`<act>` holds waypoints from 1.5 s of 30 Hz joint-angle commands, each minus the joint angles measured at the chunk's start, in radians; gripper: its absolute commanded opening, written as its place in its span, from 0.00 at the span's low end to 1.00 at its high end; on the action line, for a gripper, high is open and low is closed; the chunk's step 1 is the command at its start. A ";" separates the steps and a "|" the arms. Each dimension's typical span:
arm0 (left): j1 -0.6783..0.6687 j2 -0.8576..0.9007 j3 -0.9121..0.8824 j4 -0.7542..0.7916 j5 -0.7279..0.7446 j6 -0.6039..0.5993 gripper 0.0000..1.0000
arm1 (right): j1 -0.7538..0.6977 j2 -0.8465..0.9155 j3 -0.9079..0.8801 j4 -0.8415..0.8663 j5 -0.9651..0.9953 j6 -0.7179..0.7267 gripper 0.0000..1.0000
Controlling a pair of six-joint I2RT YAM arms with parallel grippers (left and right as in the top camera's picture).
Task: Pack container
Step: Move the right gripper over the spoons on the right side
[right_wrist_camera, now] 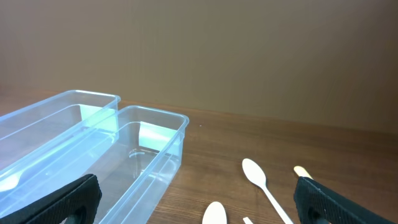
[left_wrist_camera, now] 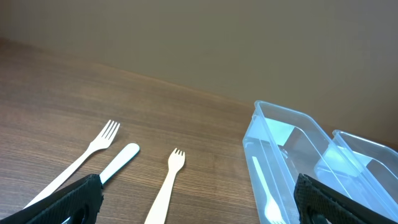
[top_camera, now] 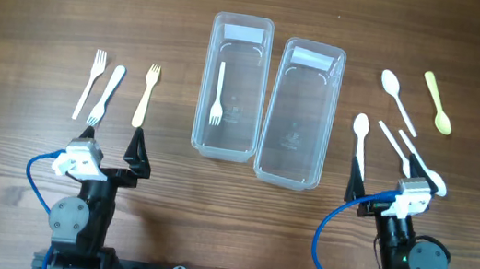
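Note:
Two clear plastic containers stand side by side at mid-table. The left container (top_camera: 207, 84) holds one white fork (top_camera: 218, 94). The right container (top_camera: 330, 119) is empty. Three loose forks lie at the left: a white fork (top_camera: 89, 84), a second white fork (top_camera: 106, 95) and a cream fork (top_camera: 146, 96). Several spoons lie at the right, among them a white spoon (top_camera: 361, 141) and a yellow spoon (top_camera: 437, 103). My left gripper (top_camera: 111, 147) is open and empty, just short of the forks. My right gripper (top_camera: 391, 190) is open and empty, just short of the spoons.
In the left wrist view the cream fork (left_wrist_camera: 166, 186) lies between my fingers (left_wrist_camera: 199, 214), with the left container (left_wrist_camera: 280, 124) to the right. In the right wrist view the right container (right_wrist_camera: 155, 115) is at the left and a white spoon (right_wrist_camera: 255, 174) lies ahead.

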 commanded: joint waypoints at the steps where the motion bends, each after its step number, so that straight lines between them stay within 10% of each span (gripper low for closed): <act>1: -0.001 -0.007 -0.005 -0.005 -0.002 0.009 1.00 | 0.006 0.002 -0.002 0.011 -0.072 -0.103 1.00; 27: -0.001 -0.007 -0.005 -0.005 -0.002 0.009 1.00 | 0.005 0.047 0.067 0.247 -0.260 -0.112 1.00; 39: -0.001 -0.007 -0.005 -0.005 -0.002 0.009 1.00 | 0.005 0.719 0.601 0.173 -0.231 -0.137 1.00; 45: -0.001 -0.007 -0.005 -0.005 -0.002 0.009 1.00 | 0.005 1.032 1.007 -0.256 -0.232 -0.139 1.00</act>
